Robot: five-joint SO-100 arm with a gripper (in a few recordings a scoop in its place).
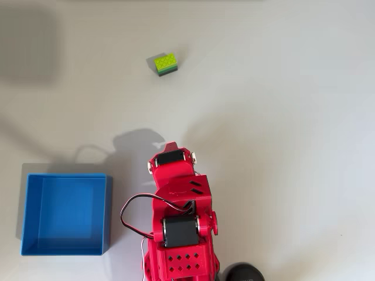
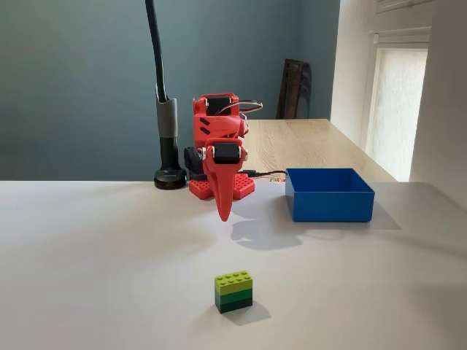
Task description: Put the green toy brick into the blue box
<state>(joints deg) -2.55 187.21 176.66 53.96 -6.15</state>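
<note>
The green toy brick (image 1: 166, 63) (image 2: 234, 292) stands alone on the white table, studs up, lime on top and darker green below. The blue box (image 1: 107, 213) (image 2: 328, 206) sits with nothing in it beside the arm's base, at the left in the overhead view and at the right in the fixed view. My red arm (image 1: 176, 193) is folded over its base. My gripper (image 2: 224, 214) slants down a little above the table, its fingers closed to a point and holding nothing. It is well short of the brick and beside the box.
A black post with a round foot (image 2: 169, 177) (image 1: 243, 272) stands next to the arm's base. A wooden table (image 2: 314, 142) lies behind the white one. Bare white tabletop (image 2: 109, 255) stretches between the arm and the brick.
</note>
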